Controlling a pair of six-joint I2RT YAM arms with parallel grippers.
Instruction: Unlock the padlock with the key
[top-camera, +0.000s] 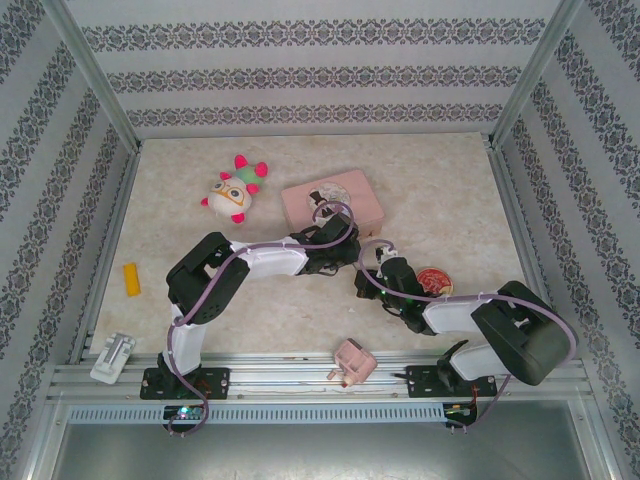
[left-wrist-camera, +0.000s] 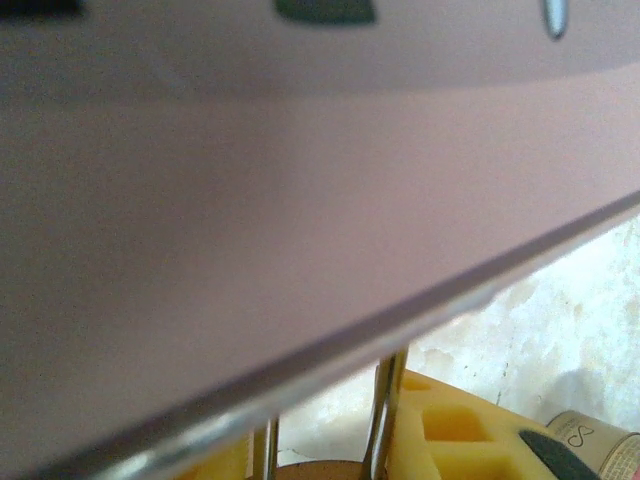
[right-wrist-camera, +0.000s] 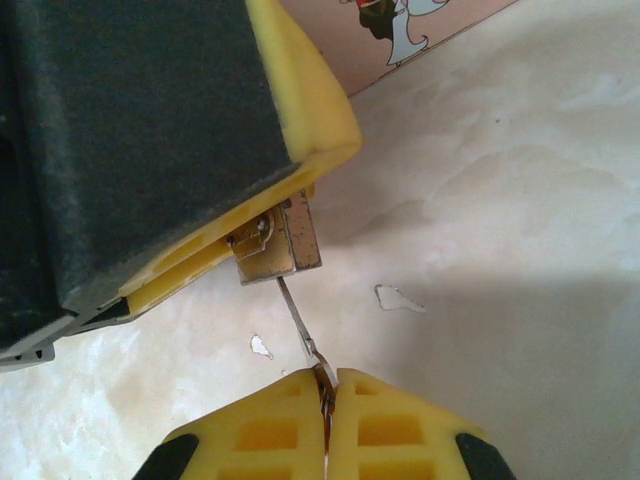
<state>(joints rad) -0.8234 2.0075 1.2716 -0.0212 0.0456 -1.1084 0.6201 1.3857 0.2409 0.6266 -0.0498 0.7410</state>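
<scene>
Key (right-wrist-camera: 295, 315) pinched in my right fingers (right-wrist-camera: 400, 430), its tip at the padlock (right-wrist-camera: 283, 245) that my left fingers (right-wrist-camera: 310, 110) hold

My right fingers are pressed together on the key's head, and the thin blade slants up and away from their tips to the padlock's near face; I cannot tell how far it has gone in. My left fingers are clamped on the small brass padlock, whose body juts out just under their yellow edge, straight ahead of my right fingertips. From my left wrist the silver shackle (left-wrist-camera: 385, 400) shows under the edge of the pink tin (right-wrist-camera: 345, 45), which lies just beyond both pairs of fingers on the pale marbled table (right-wrist-camera: 500, 250)
</scene>
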